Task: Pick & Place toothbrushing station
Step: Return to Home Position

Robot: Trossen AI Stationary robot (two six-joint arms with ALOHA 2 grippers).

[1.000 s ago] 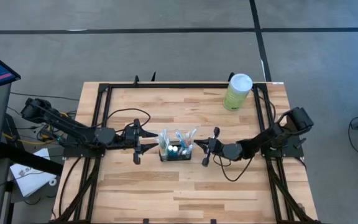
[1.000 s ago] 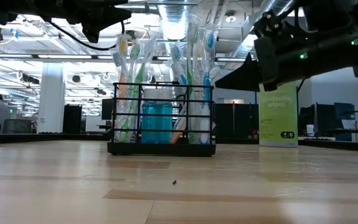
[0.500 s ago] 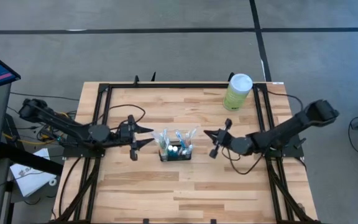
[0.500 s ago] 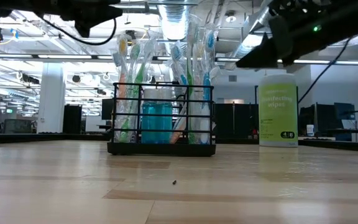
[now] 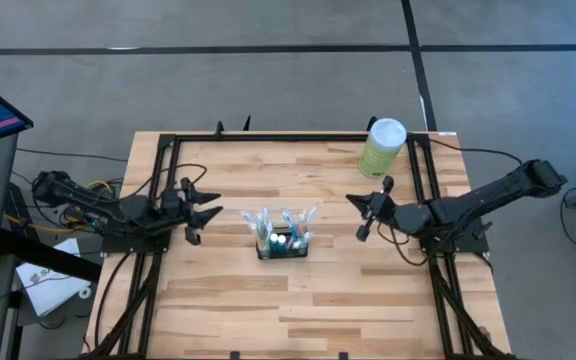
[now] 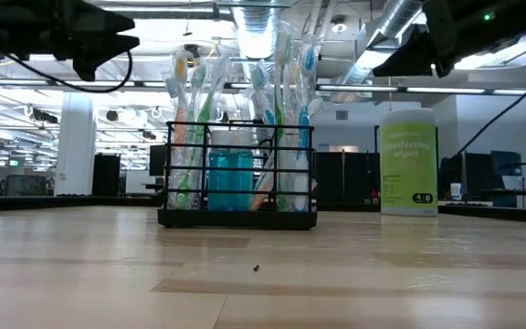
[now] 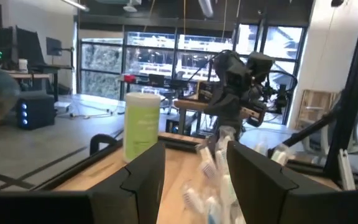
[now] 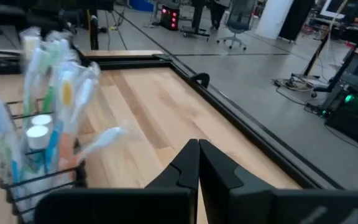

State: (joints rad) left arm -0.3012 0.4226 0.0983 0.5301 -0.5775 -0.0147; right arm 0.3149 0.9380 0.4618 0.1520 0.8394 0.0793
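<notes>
Toward the table's (image 5: 268, 300) left side, the left gripper (image 5: 215, 205) hangs over bare wood, fingers spread with nothing between them, pointing at the middle; it stands well apart from the holder, which suits an arm that has nothing left to carry and is clearing the work area. Near the table's centre stands the toothbrushing station (image 5: 282, 243), upright and square on the wood, touched by neither arm; its compartments hold a crowd of toothbrushes (image 5: 286, 220) standing bristle-end up and leaning against the mesh walls, which is what keeps them from tipping, and a blue item shows low among them in the low view. Judging by the full holder and both empty claws, the loading looks finished. Right of the station, the right gripper (image 5: 352, 200) hovers clear of it, fingers pressed together on nothing, as its wrist view shows; closed and raised, it cannot snag a brush. Farther right, at the back corner, a pale-green wipes canister (image 5: 382, 148) stands out of both arms' way.
</notes>
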